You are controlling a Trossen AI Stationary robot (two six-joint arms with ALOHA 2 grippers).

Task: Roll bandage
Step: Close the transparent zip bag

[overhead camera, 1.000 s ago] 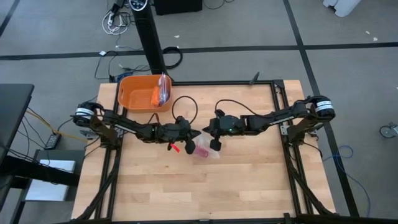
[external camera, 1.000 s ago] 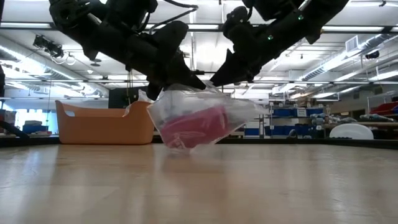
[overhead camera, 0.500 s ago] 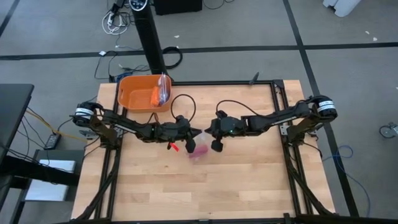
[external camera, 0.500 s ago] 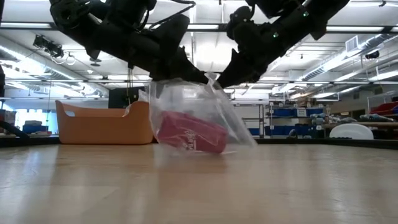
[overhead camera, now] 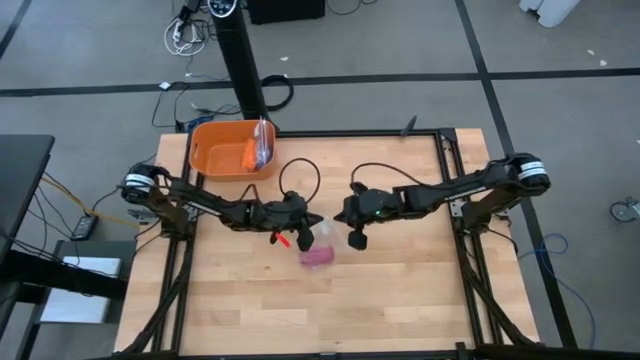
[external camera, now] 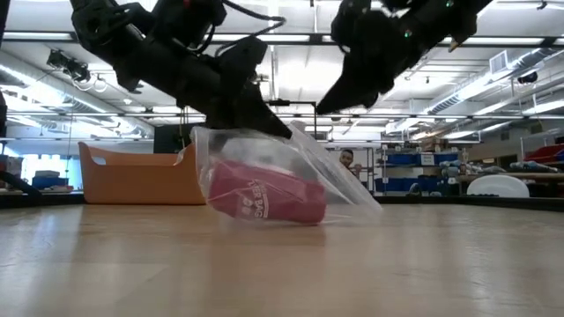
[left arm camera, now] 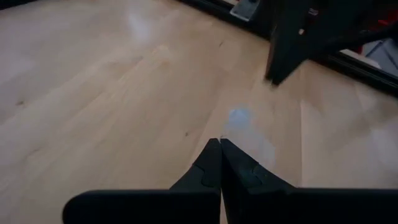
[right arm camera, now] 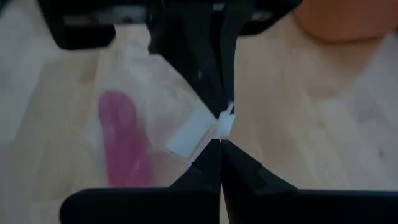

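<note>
Bagged bandage on table, mid-board.
Left gripper (external camera: 264, 119) pinched tight on the clear plastic bag (external camera: 330, 180), with the pink bandage (external camera: 264, 201) roll just below it inside; right gripper (external camera: 333, 99) fully closed, empty, just beside, above the bag.

Magenta bandage (external camera: 264, 198) rolled, lying sideways on tabletop, mid-table.

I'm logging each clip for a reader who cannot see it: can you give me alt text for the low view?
A clear plastic bag holding a rolled magenta bandage rests on the wooden table, its top edge pinched by the left gripper. The right gripper hangs shut just above the bag, and an orange tub stands behind.
</note>
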